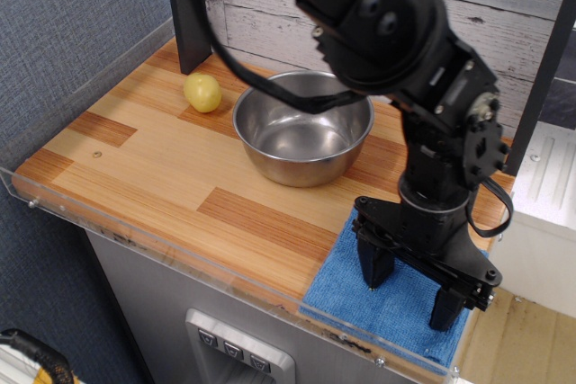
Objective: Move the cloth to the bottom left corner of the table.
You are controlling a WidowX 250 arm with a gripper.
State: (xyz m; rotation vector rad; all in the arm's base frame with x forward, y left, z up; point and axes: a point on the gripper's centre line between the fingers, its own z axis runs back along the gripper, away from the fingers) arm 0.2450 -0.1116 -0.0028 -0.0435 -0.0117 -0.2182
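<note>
The blue cloth [360, 299] lies flat at the near right corner of the wooden table [162, 164], against the clear rim. My black gripper [409, 292] points straight down over the cloth, open, with one finger [374, 267] on its left part and the other [444, 305] on its right part. The fingertips sit at or just above the cloth surface; I cannot tell if they touch it. Nothing is held between them.
A steel bowl [303, 127] stands mid-table, just behind the arm. A yellow-green round fruit [202, 93] lies at the back left beside a black post [187, 11]. The clear acrylic rim [144, 236] runs along the front and left edges.
</note>
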